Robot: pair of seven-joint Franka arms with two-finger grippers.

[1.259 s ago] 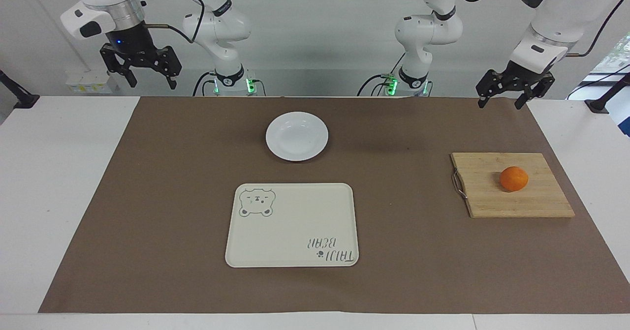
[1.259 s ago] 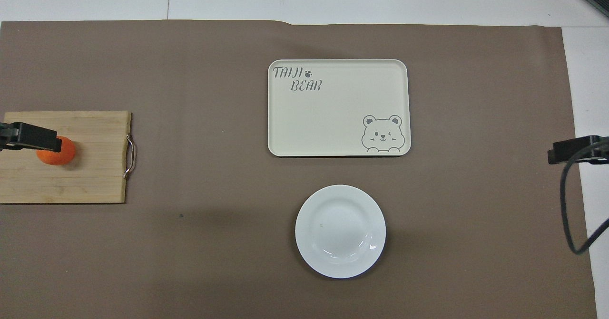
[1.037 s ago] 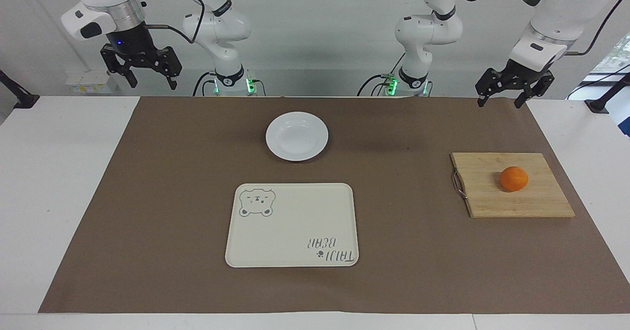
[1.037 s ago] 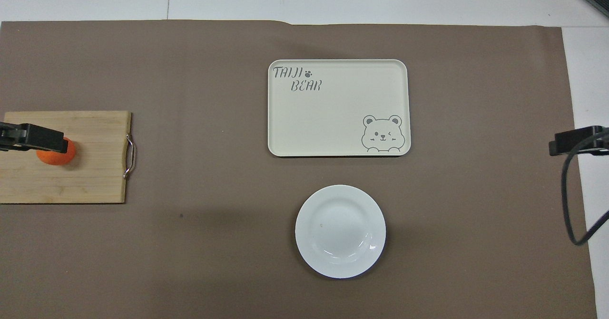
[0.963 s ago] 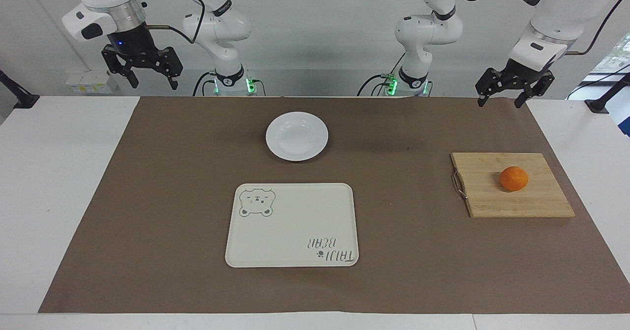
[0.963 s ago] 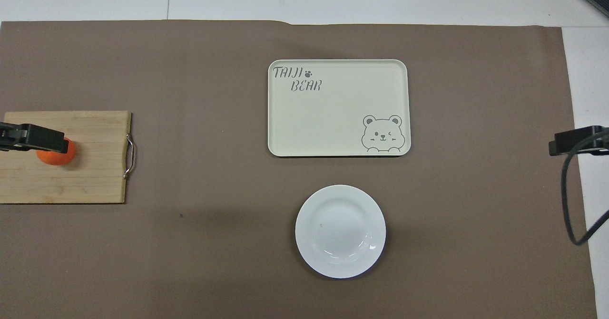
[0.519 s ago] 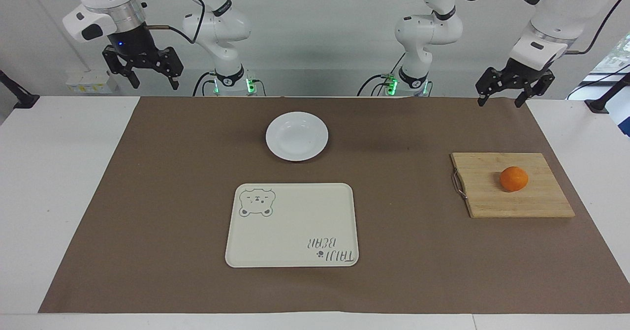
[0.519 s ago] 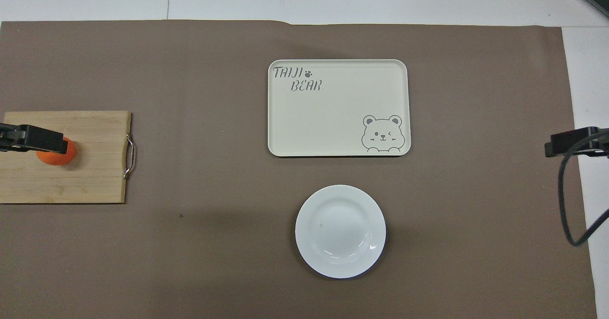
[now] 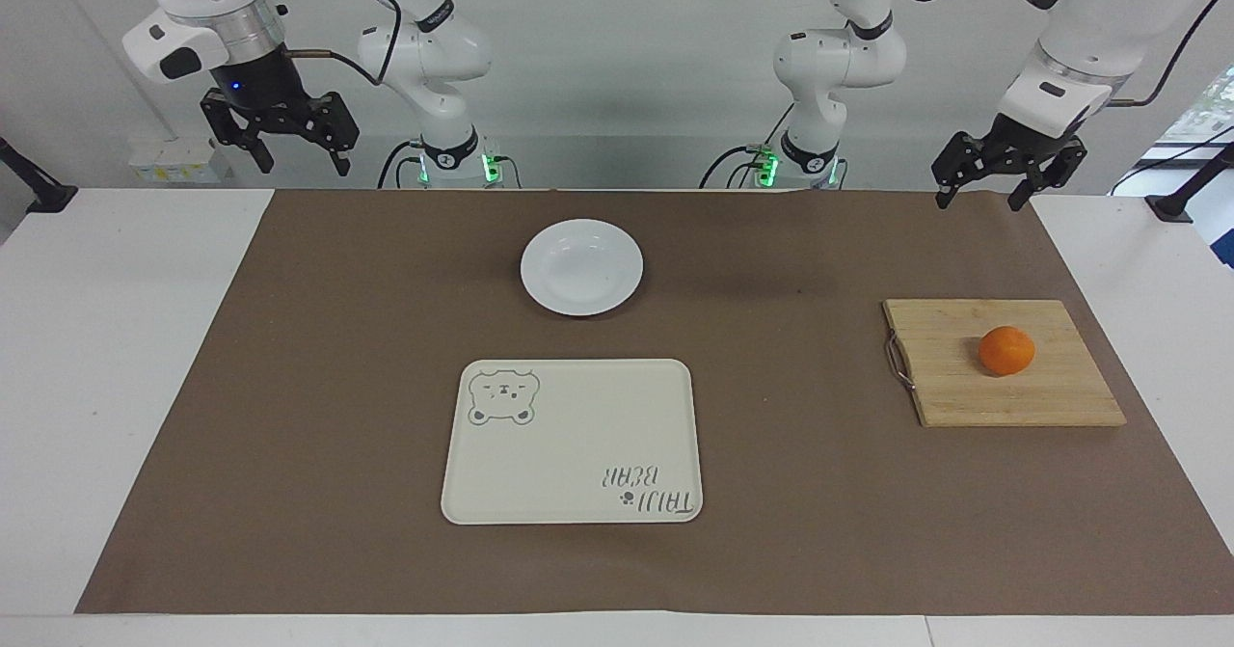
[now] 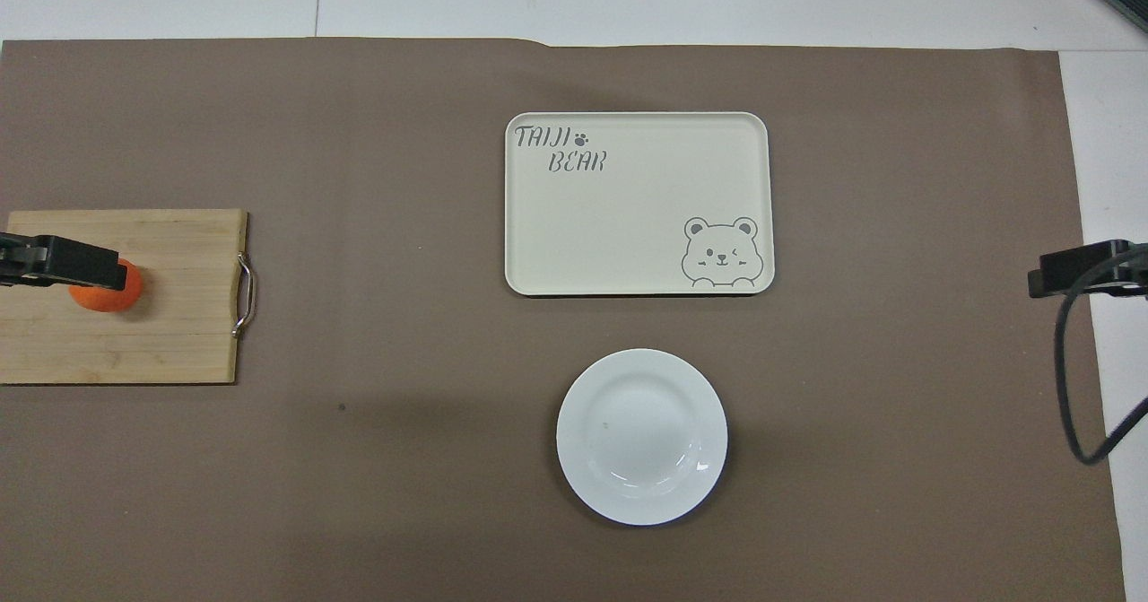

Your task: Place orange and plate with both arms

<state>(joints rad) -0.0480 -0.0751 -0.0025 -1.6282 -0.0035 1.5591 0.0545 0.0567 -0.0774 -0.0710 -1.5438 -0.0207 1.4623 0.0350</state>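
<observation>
The orange point(image 9: 1006, 350) lies on a wooden cutting board point(image 9: 954, 377) at the left arm's end of the table. The white plate point(image 9: 581, 267) sits on the brown mat, midway between the arms and near the robots. My left gripper point(image 9: 979, 202) is open and empty, high in the air and well clear of the orange. In the overhead view the left gripper point(image 10: 58, 261) overlaps the orange point(image 10: 109, 295) without touching it. My right gripper point(image 9: 301, 163) is open and empty, high over the right arm's end of the mat. The plate point(image 10: 641, 436) is untouched.
A cream rectangular tray point(image 9: 572, 440) with a bear drawing lies farther from the robots than the plate; it also shows in the overhead view point(image 10: 637, 203). The cutting board point(image 10: 170, 333) has a metal handle on its plate-facing edge. The brown mat point(image 9: 337, 358) covers most of the table.
Both grippers have stayed in place in the air. The orange, plate, tray and board have not moved.
</observation>
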